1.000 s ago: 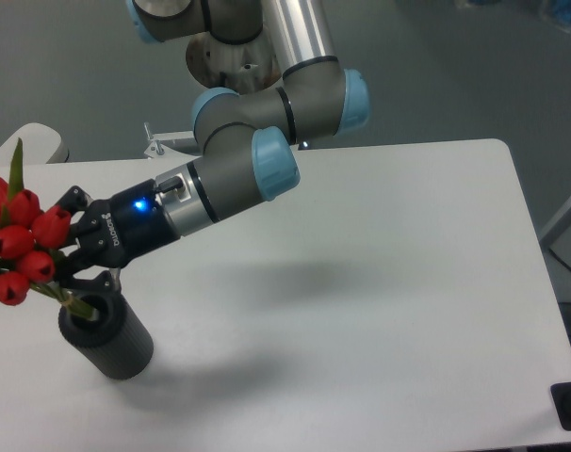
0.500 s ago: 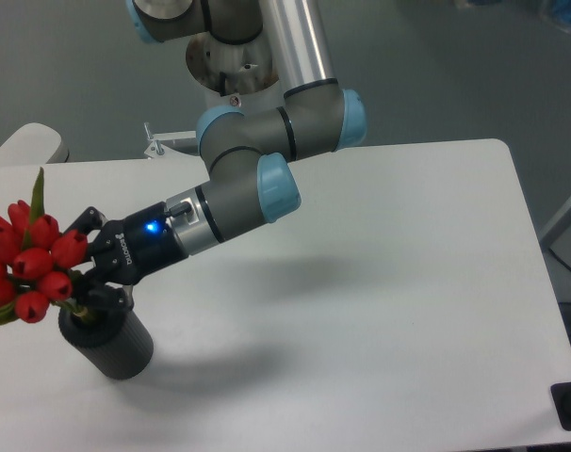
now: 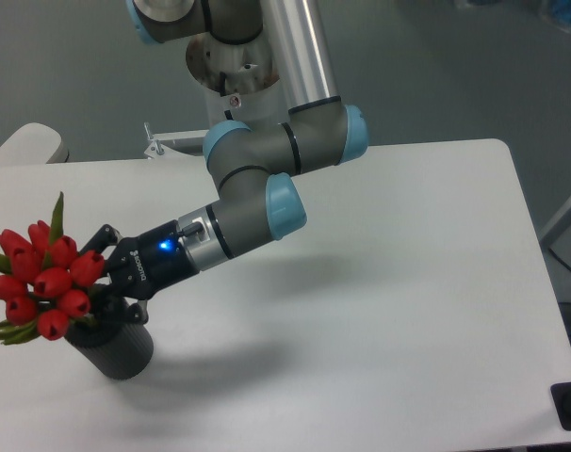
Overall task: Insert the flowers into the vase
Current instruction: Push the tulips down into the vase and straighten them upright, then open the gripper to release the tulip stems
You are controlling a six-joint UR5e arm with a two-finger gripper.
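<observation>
A bunch of red tulip flowers (image 3: 45, 280) with green leaves leans out to the left over the rim of the dark grey vase (image 3: 116, 347) at the table's front left. Their stems run down into the vase mouth. My gripper (image 3: 105, 292) sits right above the vase, its black fingers closed around the stems just under the buds. The stems inside the vase are hidden.
The white table (image 3: 380, 282) stretches to the right, its edges at the right and front. The arm's base (image 3: 231, 66) stands behind the table's back edge. A pale rounded object (image 3: 26, 143) sits at the far left.
The gripper has lowered and shifted right with the flowers, bringing the buds down close to the vase rim and the stems deeper into the vase.
</observation>
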